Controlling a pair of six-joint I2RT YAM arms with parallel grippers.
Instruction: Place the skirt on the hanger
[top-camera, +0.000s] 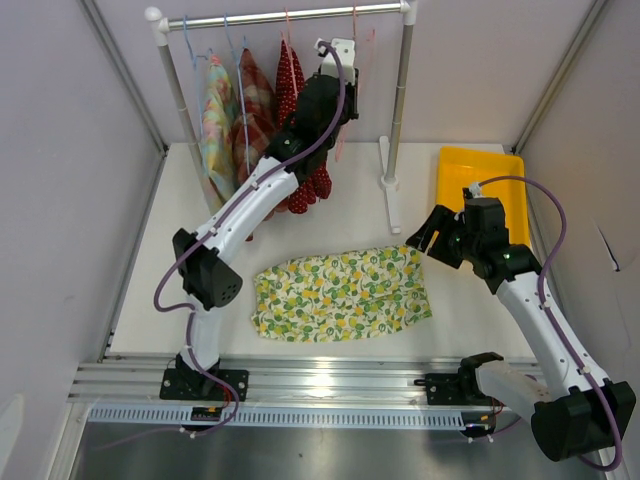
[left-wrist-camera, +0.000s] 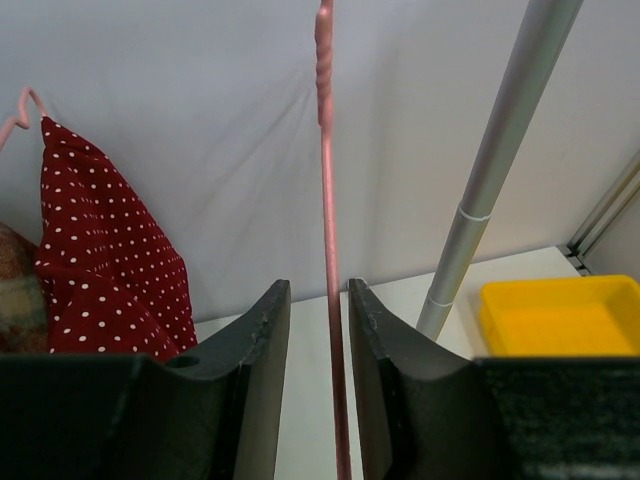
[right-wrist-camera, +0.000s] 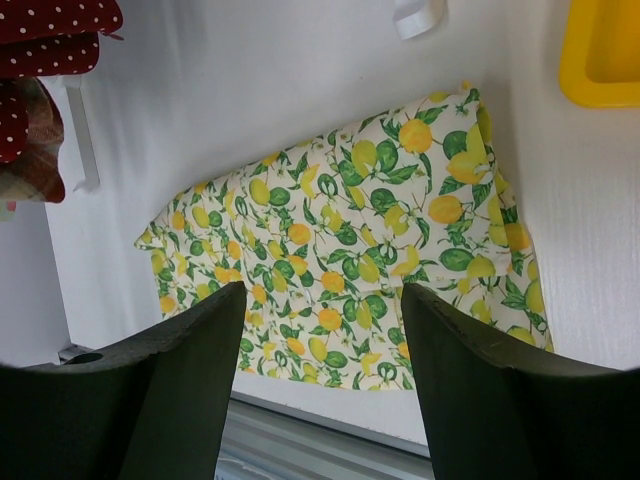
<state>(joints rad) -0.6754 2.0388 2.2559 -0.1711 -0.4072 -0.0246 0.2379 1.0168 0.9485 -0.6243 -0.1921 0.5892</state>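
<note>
Top view: shows the skirt (top-camera: 340, 295) spread flat on the table (top-camera: 350, 215) between the arms. Puts the right gripper (top-camera: 428, 238) wide open and empty near its far right corner, and the left gripper (top-camera: 340, 55) up by the rail (top-camera: 290, 15).

Left wrist: reveals what the top view barely gives, a thin pink hanger (left-wrist-camera: 328, 250) wire between narrowly parted jaws. Cannot tell whether pinched.

Right wrist: looks down on light, soft, floppy cloth. Probably best pinched at an edge; likely to sag.
</note>
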